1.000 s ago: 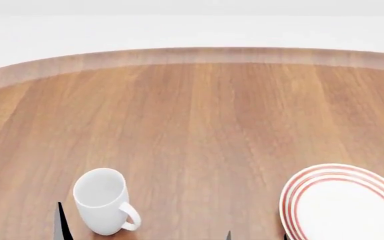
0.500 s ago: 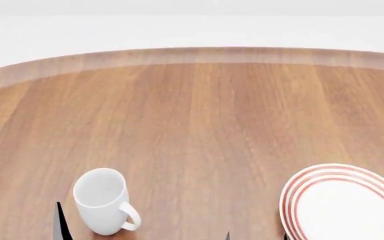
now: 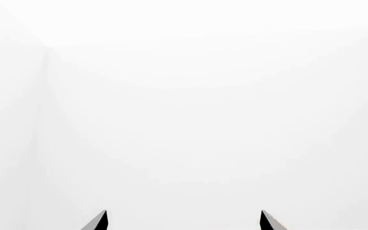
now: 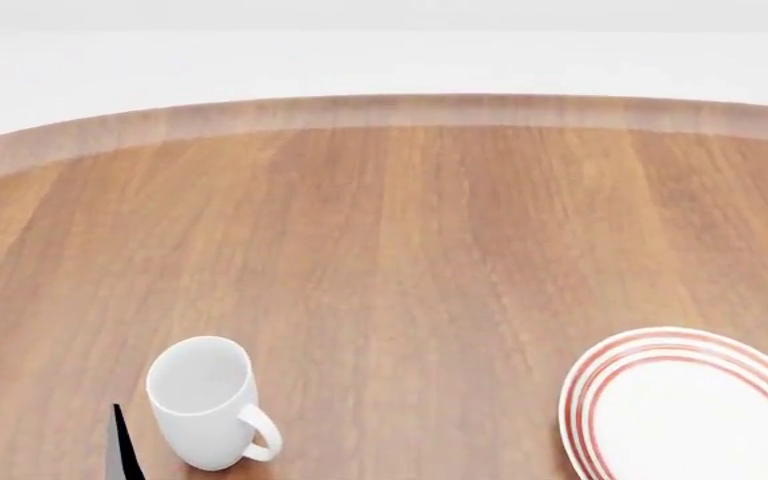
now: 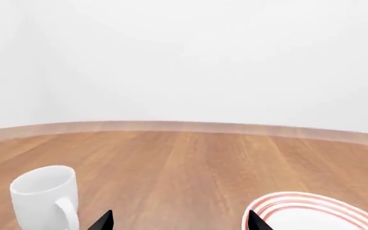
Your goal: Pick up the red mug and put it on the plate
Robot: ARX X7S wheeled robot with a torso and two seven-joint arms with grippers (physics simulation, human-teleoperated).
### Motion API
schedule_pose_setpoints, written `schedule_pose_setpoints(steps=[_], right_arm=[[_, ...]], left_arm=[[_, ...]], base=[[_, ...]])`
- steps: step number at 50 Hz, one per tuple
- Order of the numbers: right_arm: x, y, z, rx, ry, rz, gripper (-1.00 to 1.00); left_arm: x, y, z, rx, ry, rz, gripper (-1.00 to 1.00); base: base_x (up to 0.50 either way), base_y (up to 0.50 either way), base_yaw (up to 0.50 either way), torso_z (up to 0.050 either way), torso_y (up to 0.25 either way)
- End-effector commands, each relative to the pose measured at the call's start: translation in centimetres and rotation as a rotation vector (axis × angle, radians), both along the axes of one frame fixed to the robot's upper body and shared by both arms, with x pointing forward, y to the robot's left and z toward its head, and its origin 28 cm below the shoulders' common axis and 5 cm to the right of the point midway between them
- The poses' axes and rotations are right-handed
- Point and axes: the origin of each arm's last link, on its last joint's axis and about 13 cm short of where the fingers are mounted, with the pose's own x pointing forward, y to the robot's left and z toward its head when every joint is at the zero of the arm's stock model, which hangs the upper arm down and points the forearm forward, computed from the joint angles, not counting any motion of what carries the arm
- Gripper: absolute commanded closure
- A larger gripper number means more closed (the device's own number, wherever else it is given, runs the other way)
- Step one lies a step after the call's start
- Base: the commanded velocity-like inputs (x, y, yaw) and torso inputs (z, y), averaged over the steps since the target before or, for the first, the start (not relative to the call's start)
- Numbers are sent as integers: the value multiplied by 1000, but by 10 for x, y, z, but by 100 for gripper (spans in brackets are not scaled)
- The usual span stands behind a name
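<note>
The red mug is out of view in every frame. The plate [image 4: 688, 412], white with red rings round its rim, lies empty at the near right of the wooden table and also shows in the right wrist view [image 5: 312, 213]. My left gripper [image 4: 40, 448] is open and empty at the near left, beside the plain white mug; its wrist view shows only its two tips [image 3: 184, 221] against a white wall. My right gripper [image 5: 180, 221] is open and empty, low over the table between the white mug and the plate. It does not show in the head view.
A plain white mug [image 4: 207, 402] stands upright at the near left, handle toward me; it also shows in the right wrist view [image 5: 46, 195]. The round wooden table [image 4: 398, 230] stretches to a curved far edge, with a white wall behind.
The right gripper's fingertips, seen earlier at the bottom edge of the head view, have dropped out of it. The mug, the plate and the left gripper have not moved.
</note>
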Motion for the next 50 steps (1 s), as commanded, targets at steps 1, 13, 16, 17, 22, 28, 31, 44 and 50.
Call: schedule_pose_setpoints(steps=[1,13,16,17,22,28,31,44,50], right_arm=[[-36,-8,6,-6,-28,38,-100],[-71,-12,3,-7,-61,68,-100],[-79,-12,2,3,-67,73,-100],[-80,-11,1,-5,-69,75,-100],[-91,-12,-4,-25,-71,81,-100],[-102,-16,-14,-22,-61,74,-100],[-107,-17,-18,-21,-55,75,-100],[-122,-19,-36,-23,-11,76,-100],[-124,-19,-44,-16,15,86,-100]], left_arm=[[0,0,0,2,-1,-3,-100],[0,0,0,0,2,-4,-100],[0,0,0,2,1,-5,-100],[0,0,0,1,1,-4,-100],[0,0,0,3,2,-4,-100],[0,0,0,3,1,-2,-100],[0,0,0,3,0,-4,-100],[0,0,0,4,2,-3,-100],[0,0,0,3,2,-4,-100]], base=[[0,0,0,0,0],[0,0,0,0,0],[0,0,0,0,0],[0,0,0,0,0],[0,0,0,0,0],[0,0,0,0,0],[0,0,0,0,0],[0,0,0,0,0],[0,0,0,0,0]])
